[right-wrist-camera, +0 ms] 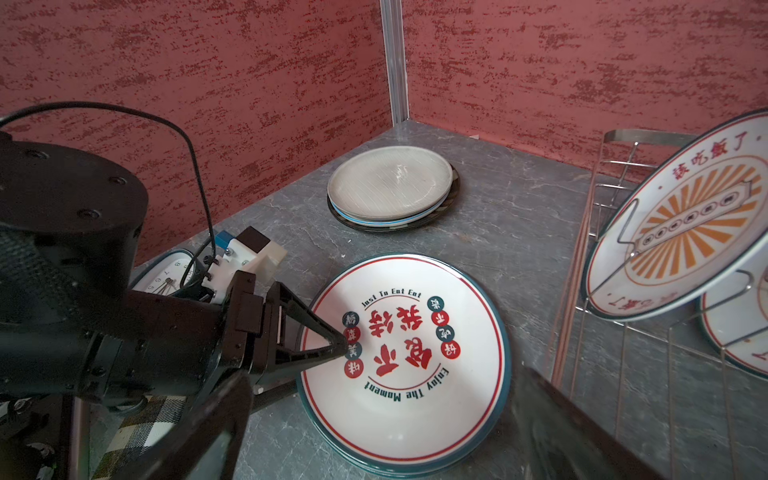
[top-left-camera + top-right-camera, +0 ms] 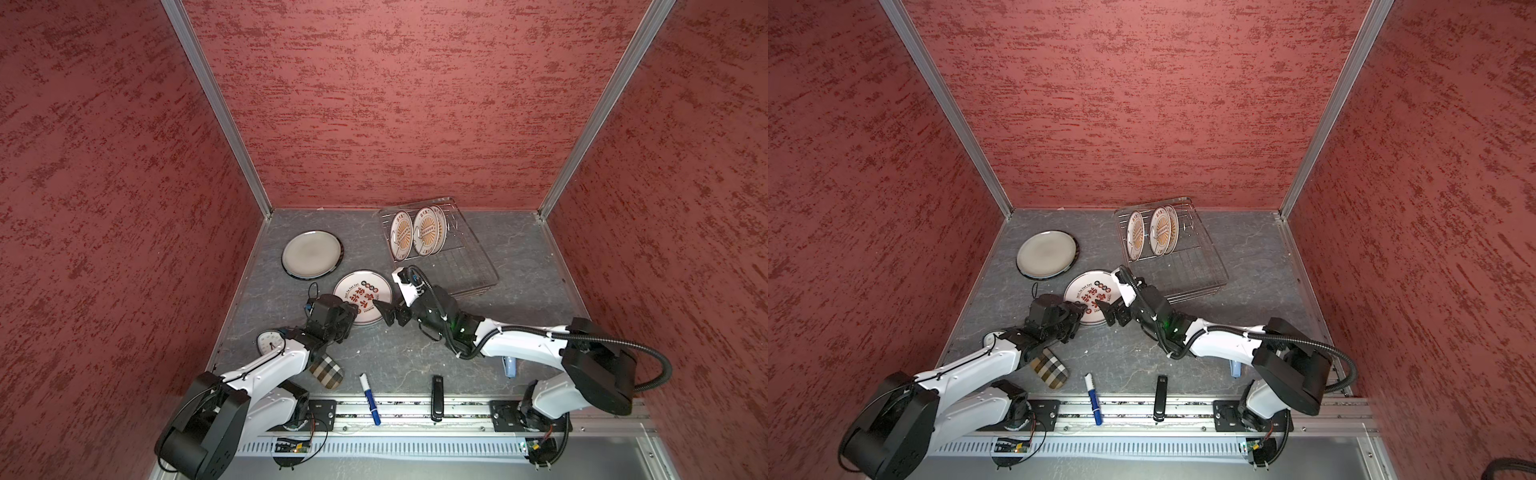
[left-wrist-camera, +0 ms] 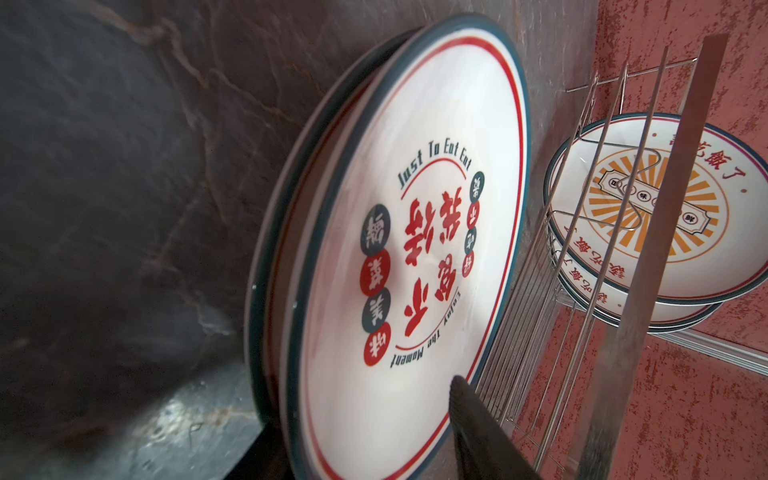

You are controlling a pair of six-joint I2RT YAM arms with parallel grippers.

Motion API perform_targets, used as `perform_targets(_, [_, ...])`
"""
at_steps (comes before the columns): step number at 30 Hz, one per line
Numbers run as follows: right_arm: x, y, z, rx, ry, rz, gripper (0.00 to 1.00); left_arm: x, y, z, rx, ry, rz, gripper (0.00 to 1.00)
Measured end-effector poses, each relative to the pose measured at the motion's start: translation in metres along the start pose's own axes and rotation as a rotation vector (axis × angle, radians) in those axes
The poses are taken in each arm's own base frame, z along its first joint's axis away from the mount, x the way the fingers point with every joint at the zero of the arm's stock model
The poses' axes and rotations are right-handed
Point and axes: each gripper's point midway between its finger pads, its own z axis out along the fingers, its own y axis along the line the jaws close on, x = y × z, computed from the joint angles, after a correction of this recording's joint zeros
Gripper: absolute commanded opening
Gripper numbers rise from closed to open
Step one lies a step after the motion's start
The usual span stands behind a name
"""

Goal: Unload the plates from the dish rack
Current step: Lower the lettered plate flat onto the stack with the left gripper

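**A:** What kind of place is it?

**B:** There is a grey tabletop (image 2: 519, 270) with pale veins, like stone. Red rough-textured walls (image 2: 374, 104) close it on three sides. A metal rail (image 2: 465, 409) runs along the lower part of both top views.

**A:** And the plates, how many are there?

**B:** The dish rack (image 2: 465, 266) sits just right of centre in both top views. In its upper end, three sunburst plates (image 2: 427, 228) stand upright between the prongs. Left of the rack, one grey plate (image 2: 311, 253) lies flat on a pile, and at least one more rim shows under it. Lower, at the centre, the red-lettered plate (image 2: 362, 291) lies on at least one other plate.

**A:** How are the two pincers?

**B:** The left gripper (image 2: 354, 311) is part open around the lower left rim of the red-lettered plate, with one finger over its face and one under the edge. The right gripper (image 2: 384, 312) is spread wide and holds nothing. It is at the same plate's lower right edge.

**A:** Are there other things?

**B:** There is one clock (image 2: 270, 343), one checked cloth (image 2: 326, 372), one blue marker (image 2: 370, 399) and one black oblong thing (image 2: 437, 397). All of them are in the lower part.
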Motion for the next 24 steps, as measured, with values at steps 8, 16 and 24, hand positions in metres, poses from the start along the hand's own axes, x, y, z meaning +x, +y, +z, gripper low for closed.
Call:
perform_targets(8, [0.0, 0.0, 0.0, 0.001, -0.001, 0.0, 0.99, 0.0, -0.007, -0.006, 0.03, -0.002, 0.001, 0.54])
perform_targets(16, [-0.001, -0.002, 0.0, 0.009, -0.006, 0.0, 0.99, -0.001, -0.01, -0.008, 0.04, -0.003, 0.001, 0.55])
perform_targets(24, [-0.005, -0.002, -0.003, 0.013, -0.018, 0.002, 0.99, 0.0, -0.004, -0.008, 0.027, 0.001, 0.001, 0.54])
